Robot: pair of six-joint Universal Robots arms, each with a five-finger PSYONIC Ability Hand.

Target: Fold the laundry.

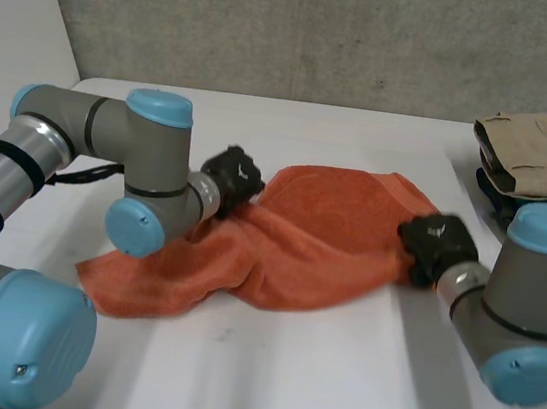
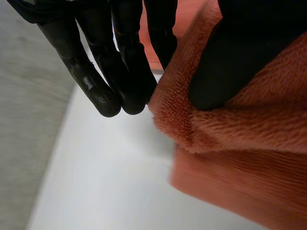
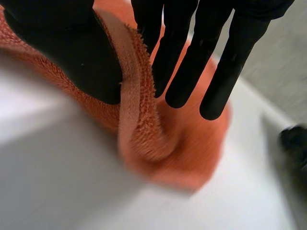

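I see my left hand (image 1: 232, 176) pinching one edge of the orange towel (image 1: 319, 241) between thumb and fingers. My right hand (image 1: 436, 242) clamps the opposite edge likewise.

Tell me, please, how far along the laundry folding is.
Done: folded clothes sit stacked on the table. In hand: the left hand and right hand each pinch an edge of the orange towel. Left: the towel lies rumpled, with no neat fold made yet.
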